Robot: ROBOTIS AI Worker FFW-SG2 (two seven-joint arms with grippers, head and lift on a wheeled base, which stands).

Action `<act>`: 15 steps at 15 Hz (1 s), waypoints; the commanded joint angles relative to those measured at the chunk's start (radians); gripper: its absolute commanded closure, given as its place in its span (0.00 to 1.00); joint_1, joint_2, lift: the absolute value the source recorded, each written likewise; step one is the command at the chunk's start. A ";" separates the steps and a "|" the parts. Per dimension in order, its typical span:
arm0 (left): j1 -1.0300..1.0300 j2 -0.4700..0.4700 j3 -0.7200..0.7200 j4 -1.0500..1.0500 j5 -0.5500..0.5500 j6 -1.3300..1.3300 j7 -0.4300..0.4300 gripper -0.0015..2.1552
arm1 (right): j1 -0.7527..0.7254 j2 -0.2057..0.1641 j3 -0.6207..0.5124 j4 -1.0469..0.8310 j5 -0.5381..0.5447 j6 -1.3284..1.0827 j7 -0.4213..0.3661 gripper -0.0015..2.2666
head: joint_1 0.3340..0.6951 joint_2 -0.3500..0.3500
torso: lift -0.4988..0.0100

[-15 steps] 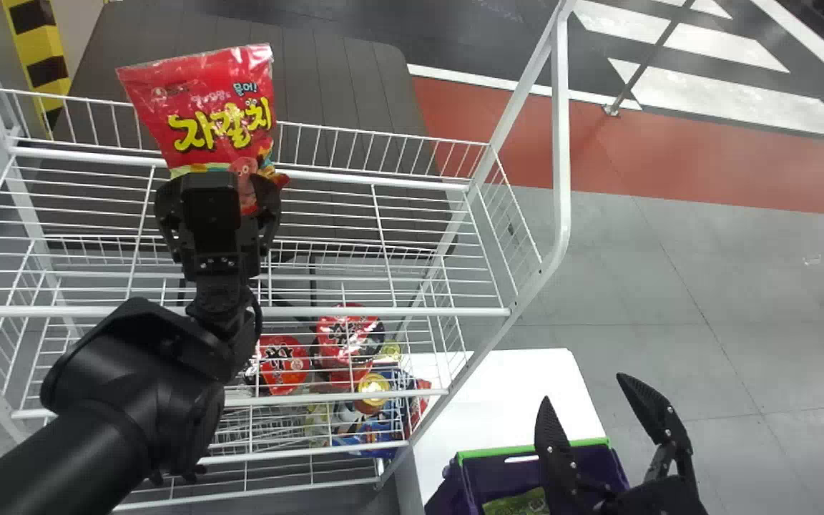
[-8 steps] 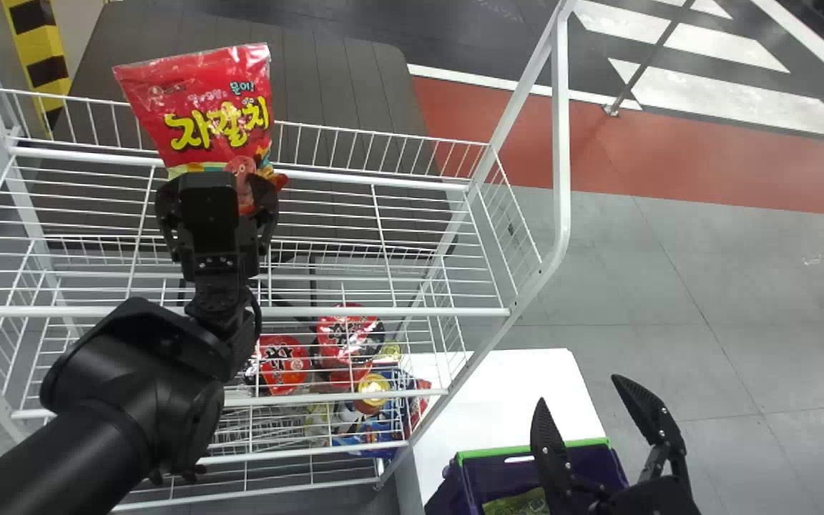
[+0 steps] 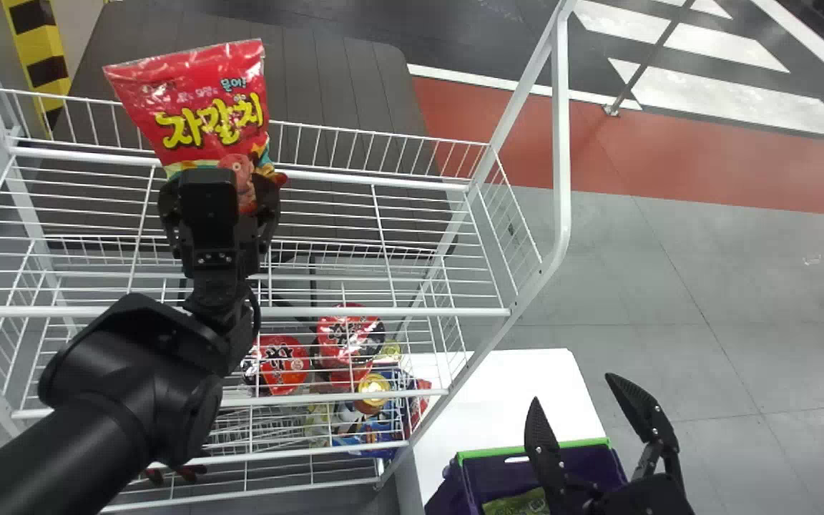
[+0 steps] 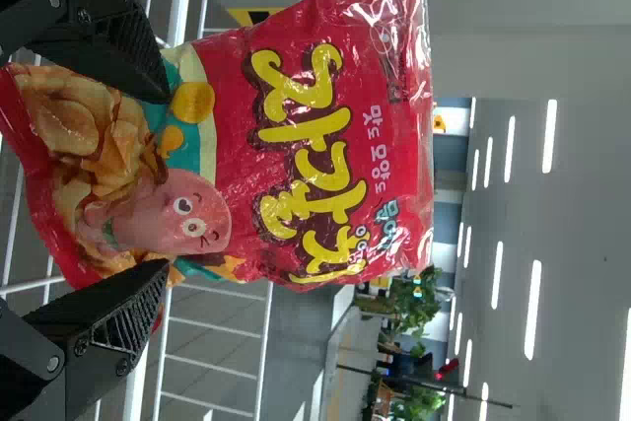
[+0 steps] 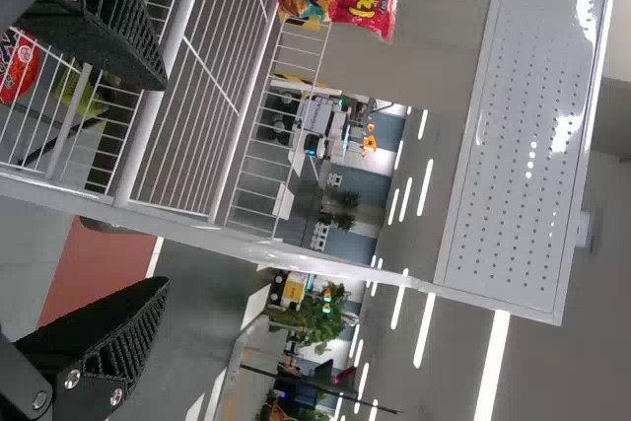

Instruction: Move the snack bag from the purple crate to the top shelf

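Bag (image 3: 197,107): eases slightly to the robot's left, away from the crate (image 3: 498,450), upright on the shelf (image 3: 383,312).
Left gripper (image 4: 166,180): parted by the bag's width, open at its lower part.
Right gripper (image 3: 571,388): wide apart, nothing in it, parked by the crate.
Meaning: the bag looks already let go on the shelf; adjusting it remains.
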 commanded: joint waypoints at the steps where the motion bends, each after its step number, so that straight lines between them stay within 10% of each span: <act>1: -0.010 -0.004 0.011 0.014 0.001 0.000 -0.005 0.13 | -0.004 0.012 0.006 0.007 0.007 -0.006 0.000 0.06 | 1.00 0.00 | 0.98; 7: -0.025 -0.004 0.029 0.049 -0.010 0.000 -0.012 0.22 | -0.016 0.012 0.005 0.043 0.013 -0.052 0.000 0.06 | 1.00 0.00 | 0.98; 10: -0.025 -0.004 0.029 0.048 -0.026 0.000 -0.004 0.35 | -0.028 0.012 0.006 0.063 0.015 -0.080 0.000 0.06 | 1.00 0.00 | 0.98; 11: -0.025 -0.004 0.029 0.048 -0.032 -0.003 0.007 0.54 | -0.031 0.012 0.006 0.066 0.016 -0.080 0.000 0.06 | 1.00 0.00 | 0.98; 15: -0.021 -0.004 0.024 0.049 -0.049 -0.003 0.014 0.59 | -0.041 0.012 0.011 0.073 0.021 -0.089 0.000 0.06 | 1.00 0.01 | 0.98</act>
